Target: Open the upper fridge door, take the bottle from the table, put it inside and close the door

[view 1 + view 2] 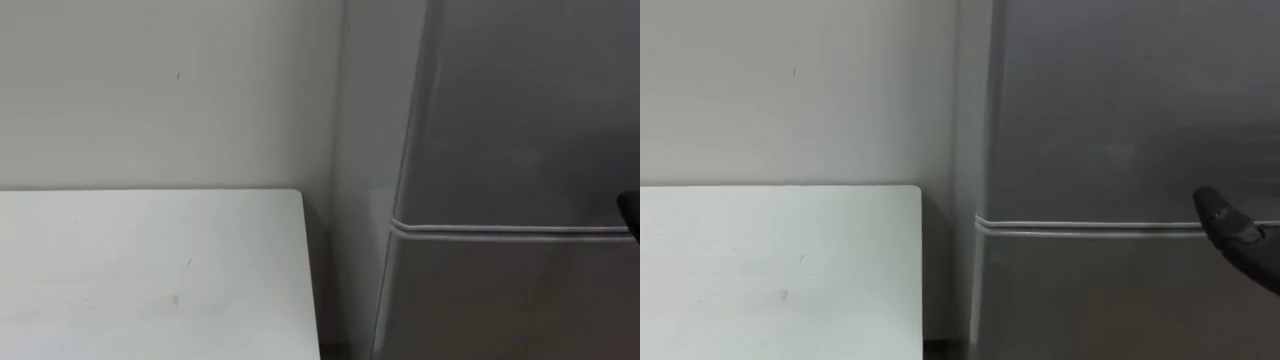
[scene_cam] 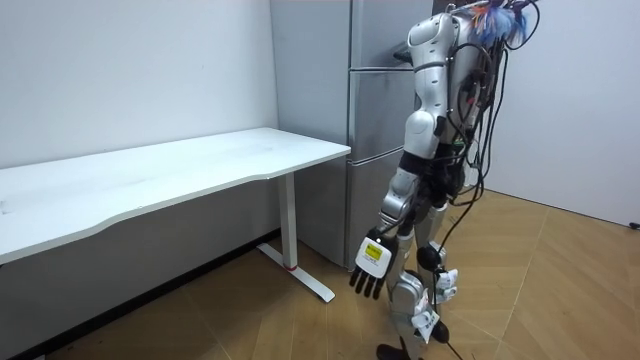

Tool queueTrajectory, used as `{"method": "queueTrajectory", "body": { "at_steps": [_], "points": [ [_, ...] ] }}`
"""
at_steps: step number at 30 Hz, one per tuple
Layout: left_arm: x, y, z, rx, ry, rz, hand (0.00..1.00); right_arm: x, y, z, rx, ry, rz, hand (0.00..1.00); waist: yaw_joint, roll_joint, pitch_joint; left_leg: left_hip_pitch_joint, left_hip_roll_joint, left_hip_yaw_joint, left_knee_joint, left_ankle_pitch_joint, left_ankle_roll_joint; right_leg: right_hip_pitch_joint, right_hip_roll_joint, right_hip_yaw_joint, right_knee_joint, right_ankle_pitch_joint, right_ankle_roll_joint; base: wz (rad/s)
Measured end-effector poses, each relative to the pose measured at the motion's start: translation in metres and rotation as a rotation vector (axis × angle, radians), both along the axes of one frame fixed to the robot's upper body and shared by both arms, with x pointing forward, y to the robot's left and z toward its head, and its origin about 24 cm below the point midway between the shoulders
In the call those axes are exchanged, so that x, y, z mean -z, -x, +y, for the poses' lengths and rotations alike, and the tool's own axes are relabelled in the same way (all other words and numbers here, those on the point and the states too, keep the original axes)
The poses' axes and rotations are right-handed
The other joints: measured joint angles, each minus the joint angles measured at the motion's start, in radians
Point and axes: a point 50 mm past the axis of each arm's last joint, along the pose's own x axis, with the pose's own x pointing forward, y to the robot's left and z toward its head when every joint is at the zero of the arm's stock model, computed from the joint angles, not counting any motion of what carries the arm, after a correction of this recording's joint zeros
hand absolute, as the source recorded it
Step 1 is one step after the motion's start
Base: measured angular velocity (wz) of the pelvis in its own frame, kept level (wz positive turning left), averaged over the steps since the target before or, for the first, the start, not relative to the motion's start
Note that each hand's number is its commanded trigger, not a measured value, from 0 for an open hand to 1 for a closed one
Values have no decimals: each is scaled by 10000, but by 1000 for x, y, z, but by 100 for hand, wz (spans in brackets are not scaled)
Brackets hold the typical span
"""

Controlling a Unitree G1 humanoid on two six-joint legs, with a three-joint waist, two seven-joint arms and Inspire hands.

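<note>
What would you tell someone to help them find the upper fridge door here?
Find the long white table against the wall; just to its right stands a tall grey fridge. A thin pale seam runs across its front, and the upper door is the plain panel above it, while the lower door sits below.

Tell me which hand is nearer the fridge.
Right. The right hand is raised close before the fridge, by its door seam; the left hand hangs low beside the leg, away from it.

A dark shape, probably the right hand (image 1: 1235, 232), is cut off at the right eye view's edge.
</note>
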Motion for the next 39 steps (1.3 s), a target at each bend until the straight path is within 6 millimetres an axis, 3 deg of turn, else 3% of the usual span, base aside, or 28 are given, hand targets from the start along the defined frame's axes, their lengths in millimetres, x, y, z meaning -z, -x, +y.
{"method": "queueTrajectory", "body": {
  "at_steps": [13,17,23,31,39],
  "points": [
    [2,2,-4,990,215,519,0,3,-5,17,325,1303,299,0,40,98,-12,11,6,12,-63,1,-1,84,39,55,-38,47,-1,-1],
    [2,1,-5,1295,410,577,0,2,-7,20,389,1640,325,0,195,78,1,-17,7,-6,-55,2,0,-21,40,92,-31,97,-23,-15],
    [2,-4,-5,1496,425,513,0,7,-20,20,488,1443,498,0,237,18,31,-41,-20,-288,104,-2,8,-25,6,69,-52,142,-10,0],
    [1,-9,-3,1469,428,324,0,12,-29,11,1075,1235,811,0,258,-46,0,-321,-86,-1158,277,18,68,132,-18,-417,-228,331,-26,15],
    [1,-7,-4,1925,760,429,0,11,-28,8,1352,1186,829,0,270,-62,-39,-682,-84,-1340,555,21,73,-39,-13,-535,-211,425,-77,6]
  ]
}}
